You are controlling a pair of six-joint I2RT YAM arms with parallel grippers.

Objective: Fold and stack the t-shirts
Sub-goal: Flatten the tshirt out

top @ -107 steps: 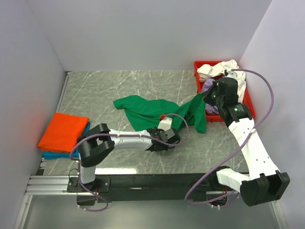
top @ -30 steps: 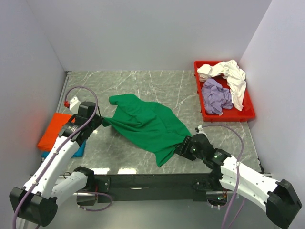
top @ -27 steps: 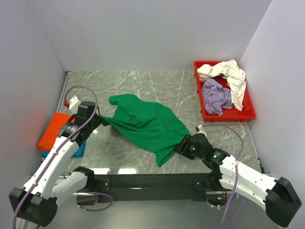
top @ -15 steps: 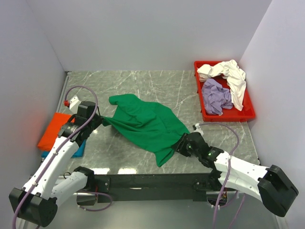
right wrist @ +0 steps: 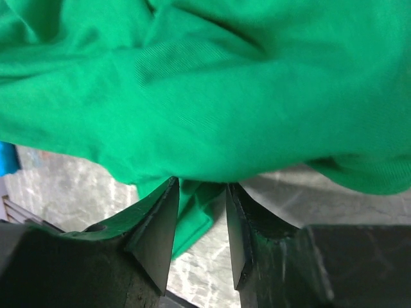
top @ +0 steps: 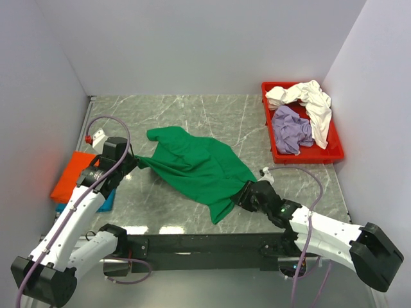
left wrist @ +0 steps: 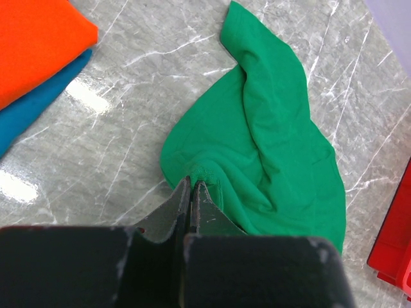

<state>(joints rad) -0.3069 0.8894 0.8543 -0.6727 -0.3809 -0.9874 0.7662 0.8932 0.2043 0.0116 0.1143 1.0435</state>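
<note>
The green t-shirt (top: pixel 192 167) lies stretched across the marble table (top: pixel 192 115), from far left to near right. My left gripper (top: pixel 131 160) is shut on its left edge; in the left wrist view the tips (left wrist: pixel 192 183) pinch a bunched hem of the green t-shirt (left wrist: pixel 270 147). My right gripper (top: pixel 246 194) is low at the shirt's near-right corner. Its jaws stand apart, the green t-shirt (right wrist: pixel 205 96) draped over the right gripper (right wrist: pixel 200 186) and a loose fold hanging in the gap. A folded orange t-shirt (top: pixel 69 179) rests on a teal one (top: pixel 108 199) at the left.
A red tray (top: pixel 308 158) at the back right holds a crumpled cream-white t-shirt (top: pixel 308 96) and a lavender one (top: pixel 292 131). White walls close in the table on three sides. The folded orange t-shirt (left wrist: pixel 32 45) and the teal one (left wrist: pixel 32 115) lie close beside my left arm.
My right gripper has edged a little left into the shirt's near-right corner and its jaws have opened. The left gripper has shut, risen and moved left.
</note>
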